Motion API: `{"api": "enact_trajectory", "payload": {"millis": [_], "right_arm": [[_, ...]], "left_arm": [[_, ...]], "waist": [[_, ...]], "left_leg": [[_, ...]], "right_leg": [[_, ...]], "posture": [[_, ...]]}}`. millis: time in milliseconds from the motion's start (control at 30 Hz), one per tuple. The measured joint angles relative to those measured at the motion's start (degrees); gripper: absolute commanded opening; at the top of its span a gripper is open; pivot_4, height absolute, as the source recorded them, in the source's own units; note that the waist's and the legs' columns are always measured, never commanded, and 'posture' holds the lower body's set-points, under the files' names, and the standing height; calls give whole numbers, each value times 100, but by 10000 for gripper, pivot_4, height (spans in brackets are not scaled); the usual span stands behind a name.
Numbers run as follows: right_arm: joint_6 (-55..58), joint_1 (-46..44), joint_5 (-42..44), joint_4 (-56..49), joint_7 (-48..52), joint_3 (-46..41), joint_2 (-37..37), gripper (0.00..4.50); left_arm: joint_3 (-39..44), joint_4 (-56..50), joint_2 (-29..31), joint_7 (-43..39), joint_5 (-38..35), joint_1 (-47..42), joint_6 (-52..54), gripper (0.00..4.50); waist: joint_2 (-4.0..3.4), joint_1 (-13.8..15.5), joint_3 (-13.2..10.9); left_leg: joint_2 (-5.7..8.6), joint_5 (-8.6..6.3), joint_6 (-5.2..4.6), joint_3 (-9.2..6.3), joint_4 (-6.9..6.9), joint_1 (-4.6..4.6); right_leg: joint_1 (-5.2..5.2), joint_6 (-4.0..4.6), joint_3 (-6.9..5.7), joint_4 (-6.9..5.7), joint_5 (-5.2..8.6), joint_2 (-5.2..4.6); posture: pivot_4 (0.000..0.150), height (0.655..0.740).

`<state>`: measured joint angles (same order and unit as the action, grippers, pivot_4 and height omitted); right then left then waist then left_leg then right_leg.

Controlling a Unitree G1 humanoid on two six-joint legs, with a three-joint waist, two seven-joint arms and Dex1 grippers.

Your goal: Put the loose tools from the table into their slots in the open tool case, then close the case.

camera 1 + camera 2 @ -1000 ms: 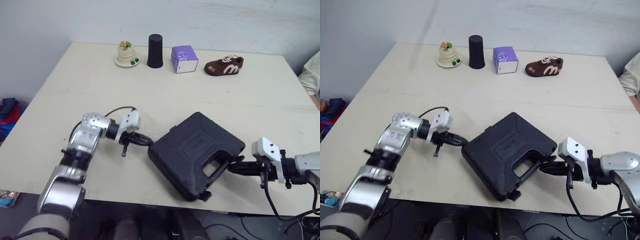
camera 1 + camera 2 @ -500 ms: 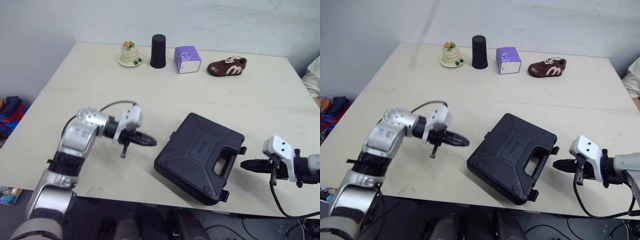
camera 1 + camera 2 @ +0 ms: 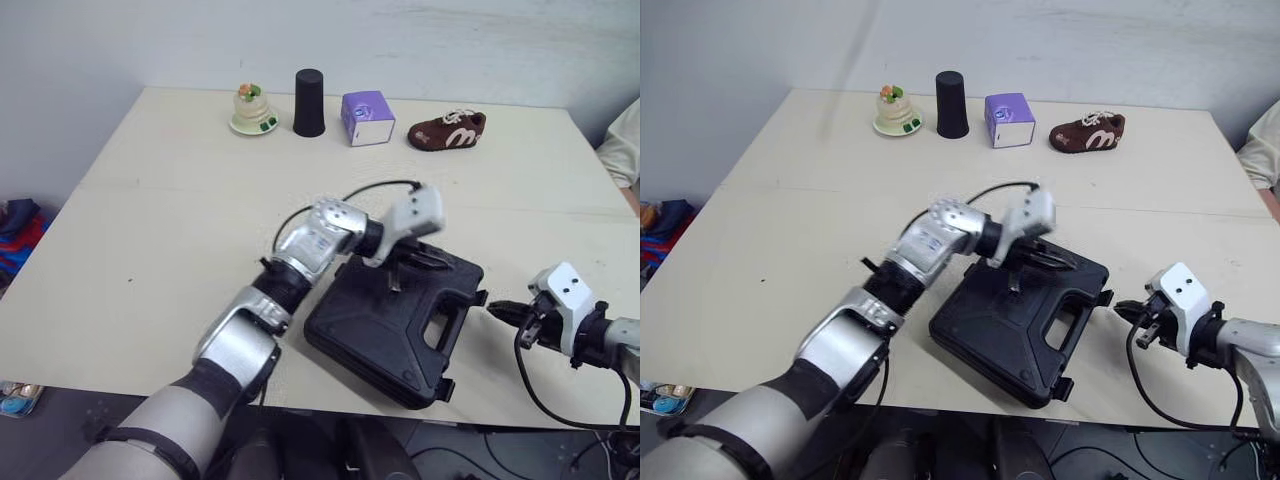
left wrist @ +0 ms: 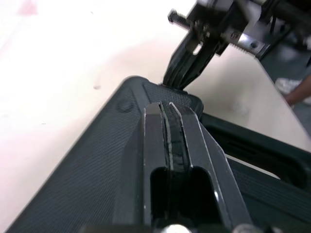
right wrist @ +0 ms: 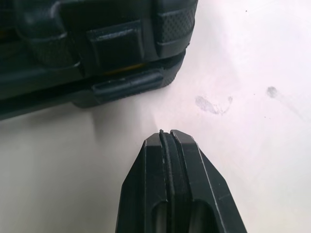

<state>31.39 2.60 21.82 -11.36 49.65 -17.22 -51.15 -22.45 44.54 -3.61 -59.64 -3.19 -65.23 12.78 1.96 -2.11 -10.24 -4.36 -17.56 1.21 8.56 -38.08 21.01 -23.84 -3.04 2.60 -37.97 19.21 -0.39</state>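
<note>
The black tool case [image 3: 385, 325] lies with its lid down near the table's front edge, handle toward the right. My left gripper [image 3: 438, 262] is shut with nothing in it, its fingertips [image 4: 170, 108] resting over the lid near the case's far right corner. My right gripper [image 3: 498, 310] is shut and empty, low over the table just right of the case. It points at the case's side wall and a latch [image 5: 124, 41], a short gap away. The right gripper [image 4: 192, 65] also shows in the left wrist view, just beyond the case's corner.
Along the table's far edge stand a figurine on a plate [image 3: 252, 110], a black cup [image 3: 309, 102], a purple box [image 3: 367, 118] and a brown shoe [image 3: 447, 131]. A person's sleeve [image 3: 622, 145] shows at the right edge. The table's front edge runs close under the case.
My left arm swung from the case's left side across to its lid. The right gripper drew back from the handle side, and the case turned and slid a little.
</note>
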Motion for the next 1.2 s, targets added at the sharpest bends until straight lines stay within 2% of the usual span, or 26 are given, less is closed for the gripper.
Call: {"api": "enact_trajectory", "payload": {"millis": [233, 333, 667, 1200], "right_arm": [[9, 215, -32, -358, -188, 1, 85, 0], [15, 248, -29, -456, -236, 7, 157, 0], [21, 48, -45, -490, -383, 15, 181, 0], [519, -168, 23, -688, -378, 114, 223, 0]], "left_arm": [[-139, 1035, -194, -25, 419, -381, -1025, 747], [-175, 1126, -225, 4, 560, -388, -1220, 747], [-203, 1045, -272, -84, 716, -328, -1195, 747], [-185, 1045, -299, 67, 765, -305, -1166, 747]], "waist": [[0, 39, 1], [16, 41, 11], [55, 43, 38], [66, -3, 45]], "left_leg": [[1, -2, -6, -6, -1, 2], [2, -6, -13, -7, -2, -7], [0, -20, -35, -9, 4, -32], [-5, -24, -42, -6, 5, -41]], "right_leg": [[5, -3, -2, 9, -1, -5], [19, -7, -3, 14, -3, -6], [44, -5, -5, 22, -1, -7], [49, -5, -3, 19, -1, -5]], "posture": [[1500, 7339], [1500, 7339], [1500, 7339], [1500, 7339]]}}
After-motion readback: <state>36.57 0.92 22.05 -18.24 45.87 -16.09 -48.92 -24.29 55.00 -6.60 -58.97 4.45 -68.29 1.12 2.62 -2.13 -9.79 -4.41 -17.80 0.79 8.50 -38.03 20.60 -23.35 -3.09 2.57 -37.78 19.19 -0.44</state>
